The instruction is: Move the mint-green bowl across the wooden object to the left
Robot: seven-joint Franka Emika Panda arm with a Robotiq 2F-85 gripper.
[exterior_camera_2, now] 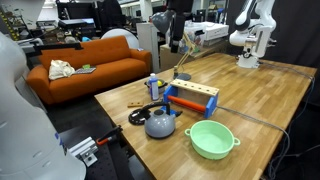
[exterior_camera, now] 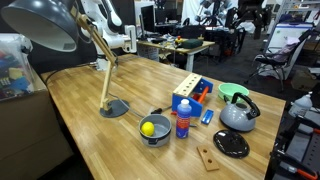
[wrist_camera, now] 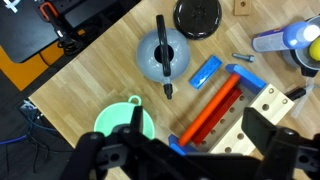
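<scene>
The mint-green bowl (wrist_camera: 118,122) sits empty on the wooden table, next to the grey kettle (wrist_camera: 163,55); it also shows in both exterior views (exterior_camera: 234,91) (exterior_camera_2: 212,139). The pale wooden block with holes (wrist_camera: 270,100) stands upright beside an orange bar in a blue frame (wrist_camera: 213,105); it shows in both exterior views (exterior_camera: 185,97) (exterior_camera_2: 193,98). My gripper (wrist_camera: 197,126) is open and empty, high above the block's end, with the bowl beside one finger. In an exterior view my arm (exterior_camera_2: 247,40) is in the left foreground.
A grey metal bowl with a yellow ball (exterior_camera: 153,129), a blue bottle (exterior_camera: 183,121), a black round lid (exterior_camera: 231,144) and a small light-tan wooden piece (exterior_camera: 208,157) lie around the block. A desk lamp (exterior_camera: 108,75) stands on the table. An orange sofa (exterior_camera_2: 90,60) is beyond the table.
</scene>
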